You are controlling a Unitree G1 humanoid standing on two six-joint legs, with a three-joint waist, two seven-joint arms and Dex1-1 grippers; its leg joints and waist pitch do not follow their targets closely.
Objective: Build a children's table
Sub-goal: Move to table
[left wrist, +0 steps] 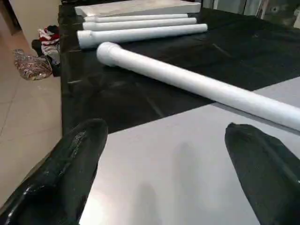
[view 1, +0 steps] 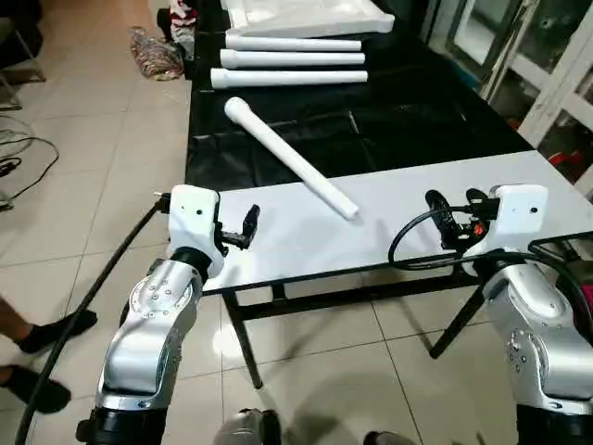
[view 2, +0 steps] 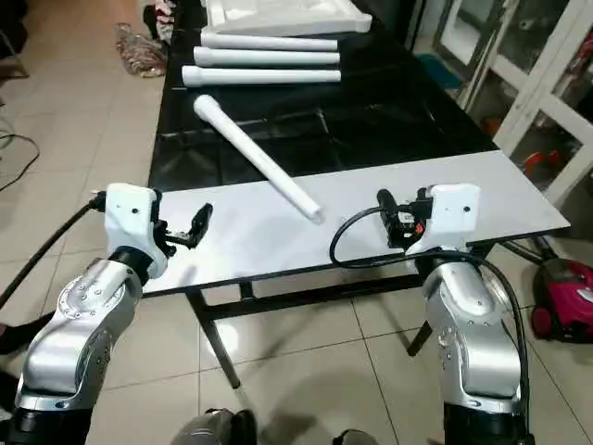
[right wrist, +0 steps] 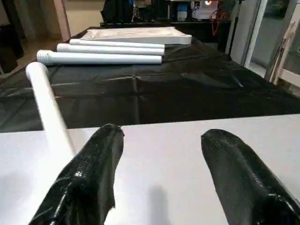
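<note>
The white table top (view 1: 310,17) lies at the far end of the black-covered table. Three white legs (view 1: 289,60) lie side by side just in front of it. A fourth leg (view 1: 289,158) lies slanted, its thin end resting on the white board (view 1: 389,241) at the near side. My left gripper (view 1: 248,225) hovers open and empty over the board's left end, short of that leg (left wrist: 197,84). To the right of the leg's thin end, my right gripper (view 1: 435,218) is also open, with nothing between its fingers (right wrist: 89,178).
The black cover (view 1: 426,111) spans the table's middle. On the floor at the left are a person's feet in black socks (view 1: 46,338), cables (view 1: 18,148) and a heap of cloth (view 1: 157,51). White cabinet frames (view 1: 565,83) and a red vacuum cleaner (view 2: 561,297) stand at the right.
</note>
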